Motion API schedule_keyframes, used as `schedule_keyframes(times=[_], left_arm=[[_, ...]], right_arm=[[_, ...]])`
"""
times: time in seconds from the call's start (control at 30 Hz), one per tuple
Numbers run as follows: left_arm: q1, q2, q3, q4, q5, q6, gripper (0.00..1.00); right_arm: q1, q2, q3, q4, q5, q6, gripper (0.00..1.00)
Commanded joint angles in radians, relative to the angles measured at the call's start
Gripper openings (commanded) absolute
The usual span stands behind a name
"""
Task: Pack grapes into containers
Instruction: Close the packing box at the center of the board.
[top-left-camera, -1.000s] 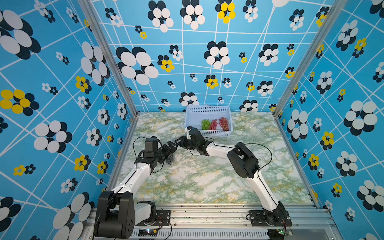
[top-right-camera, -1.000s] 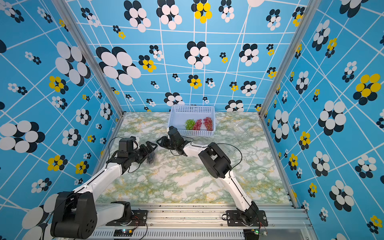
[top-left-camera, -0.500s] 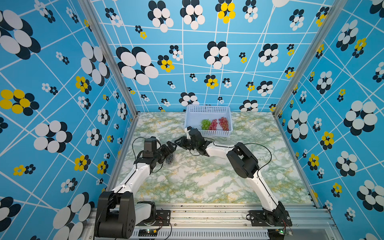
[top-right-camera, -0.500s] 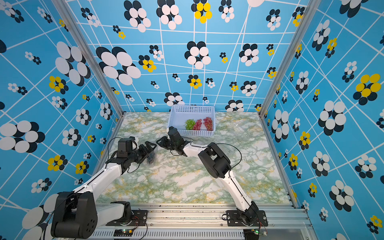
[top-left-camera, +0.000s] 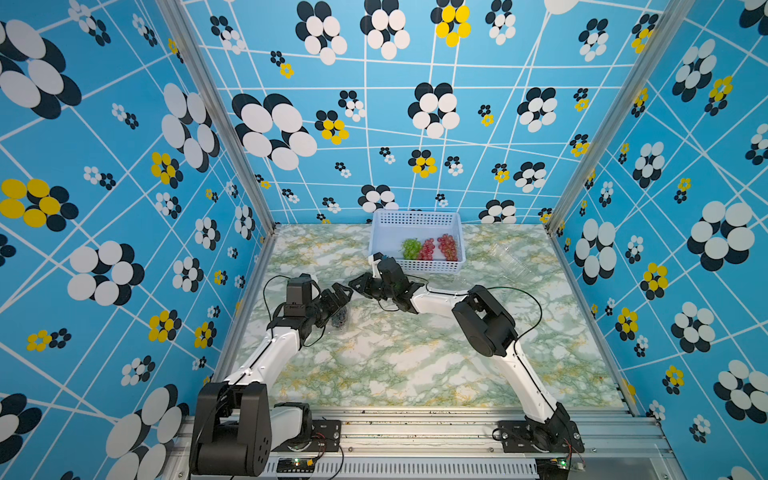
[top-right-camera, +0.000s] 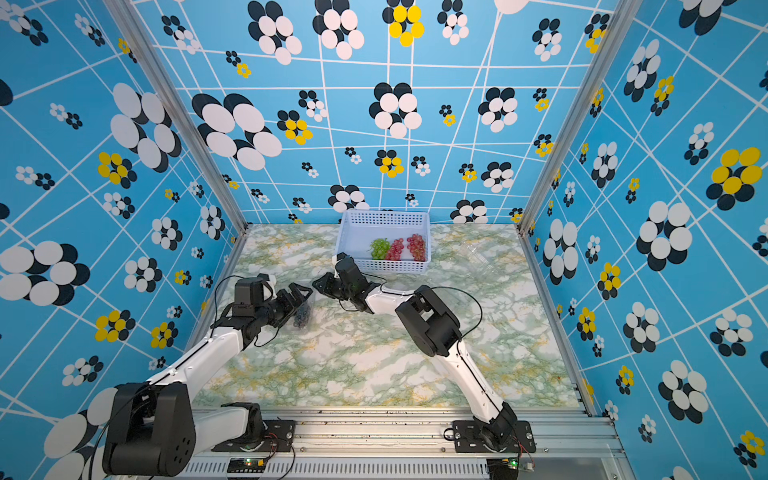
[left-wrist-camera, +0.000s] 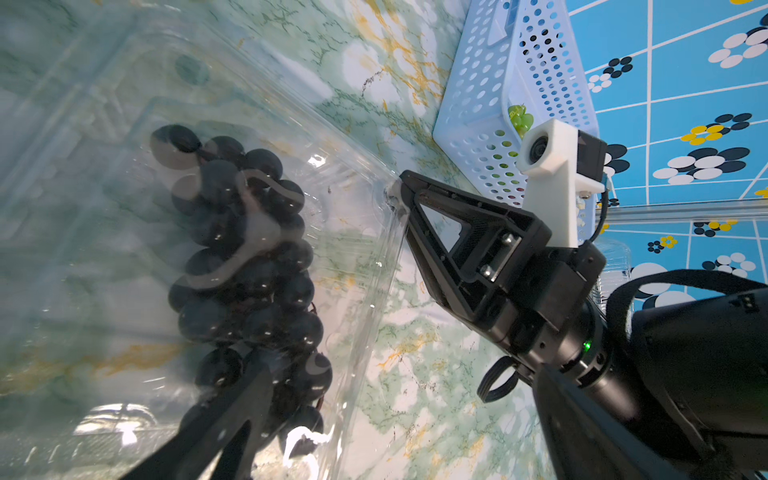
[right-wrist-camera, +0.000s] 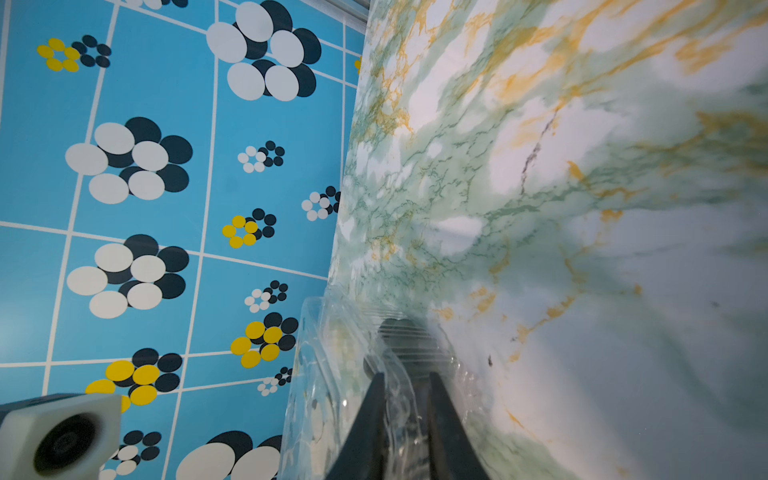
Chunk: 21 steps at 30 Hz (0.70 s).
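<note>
A dark purple-black bunch of grapes (left-wrist-camera: 245, 257) lies inside a clear container (left-wrist-camera: 374, 257) at the table's left, seen in both top views (top-left-camera: 340, 320) (top-right-camera: 302, 313). My left gripper (top-left-camera: 340, 297) (left-wrist-camera: 386, 432) stands open at that container; one finger (left-wrist-camera: 232, 415) shows through the plastic beside the grapes. My right gripper (top-left-camera: 355, 286) (right-wrist-camera: 405, 376) reaches in from the right, shut on the container's clear edge (right-wrist-camera: 332, 353), which sits pinched between its fingers. A green bunch (top-left-camera: 410, 248) and two red bunches (top-left-camera: 427, 249) (top-left-camera: 448, 246) lie in the basket.
The light-blue perforated basket (top-left-camera: 415, 218) (top-right-camera: 386, 214) stands at the back centre, just behind my right wrist. More clear containers (top-left-camera: 511, 257) (top-right-camera: 482, 253) lie at the back right. The left wall runs close beside the left arm.
My right gripper's fingers have drawn together on the container's clear edge. Both arms have stayed almost where they were.
</note>
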Motion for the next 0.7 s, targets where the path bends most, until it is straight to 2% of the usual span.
schedule_keyframes(times=[0.0,0.6,0.67], left_arm=[[0.015,0.021,-0.033,-0.039,0.001,0.019,0.99],[0.032,0.022,-0.041,-0.037,0.006,0.025,0.99],[0.032,0.023,-0.042,-0.037,0.005,0.027,1.0]], right_arm=[[0.02,0.043,-0.023,-0.005,-0.015,0.003,0.18],[0.028,0.052,-0.061,-0.004,-0.003,-0.016,0.11],[0.028,0.05,-0.065,-0.01,0.002,-0.023,0.08]])
